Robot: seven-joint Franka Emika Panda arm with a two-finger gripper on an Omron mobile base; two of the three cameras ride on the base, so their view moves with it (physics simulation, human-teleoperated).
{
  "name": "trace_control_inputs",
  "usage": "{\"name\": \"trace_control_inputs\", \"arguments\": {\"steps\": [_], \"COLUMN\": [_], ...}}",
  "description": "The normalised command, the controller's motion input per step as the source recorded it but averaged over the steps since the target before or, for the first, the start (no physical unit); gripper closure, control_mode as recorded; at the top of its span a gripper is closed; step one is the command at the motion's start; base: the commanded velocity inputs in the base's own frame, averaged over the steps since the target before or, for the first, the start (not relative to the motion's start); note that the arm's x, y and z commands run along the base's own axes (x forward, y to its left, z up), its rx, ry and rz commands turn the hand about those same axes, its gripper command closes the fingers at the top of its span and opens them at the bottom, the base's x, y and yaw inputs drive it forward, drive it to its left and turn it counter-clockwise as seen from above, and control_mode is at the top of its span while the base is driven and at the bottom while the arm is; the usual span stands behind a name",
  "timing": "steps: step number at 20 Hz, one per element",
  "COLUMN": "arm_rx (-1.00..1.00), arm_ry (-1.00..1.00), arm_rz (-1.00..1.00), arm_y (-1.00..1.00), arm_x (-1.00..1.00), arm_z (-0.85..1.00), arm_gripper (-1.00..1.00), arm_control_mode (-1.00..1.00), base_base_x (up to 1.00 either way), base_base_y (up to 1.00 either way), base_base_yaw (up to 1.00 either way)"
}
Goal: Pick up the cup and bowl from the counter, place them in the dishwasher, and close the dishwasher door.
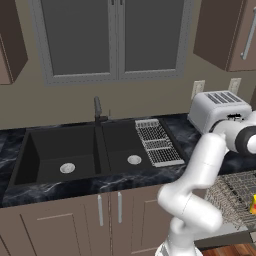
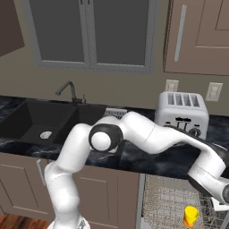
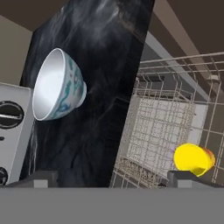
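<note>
Although the door of the dishwasher [image 2: 152,201] hangs down open and its wire rack [image 1: 235,197] is slid out, the task looks about half done. At the far left of the scene the black double sink [image 1: 75,155] sits in the desk [image 1: 30,192], with the ribbed drying rack [image 1: 157,142] on its right edge; none of this belongs to the job. Further right the white toaster [image 2: 181,114] stands at the back of the desk. In the hand view the bowl [image 3: 57,85], white with a blue-green pattern, stands on the dark stone just beside the toaster, so it has not been collected. To the right again, below the desk edge, the yellow cup [image 2: 191,216] already sits in the rack, near its front.

The pincer [image 3: 113,177] hovers over the seam between desk and rack with its jaws spread wide and nothing between them; one fingertip [image 3: 39,178] sits toward the bowl's side, the other toward the cup's.

By my reading, the cup is done, the bowl has yet to be picked up and set in the rack, and last of all the rack must go in and the dishwasher door be swung shut.
</note>
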Motion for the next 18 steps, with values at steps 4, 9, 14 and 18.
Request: {"name": "trace_control_inputs", "arguments": {"steps": [4,9,14,18], "arm_rx": [0.0,0.0,0.0,0.0], "arm_ry": [0.0,0.0,0.0,0.0], "arm_rz": [0.0,0.0,0.0,0.0], "arm_y": [-0.19,-0.14,-0.12,-0.11], "arm_x": [0.24,0.31,0.36,0.4], "arm_z": [0.25,0.17,0.04,0.0], "arm_gripper": [-1.0,-1.0,-1.0,-1.0], "arm_control_mode": [-1.0,-1.0,-1.0,-1.0], "base_base_x": [0.0,0.0,0.0,0.0], "base_base_y": [0.0,0.0,0.0,0.0], "base_base_yaw": [0.0,0.0,0.0,0.0]}}
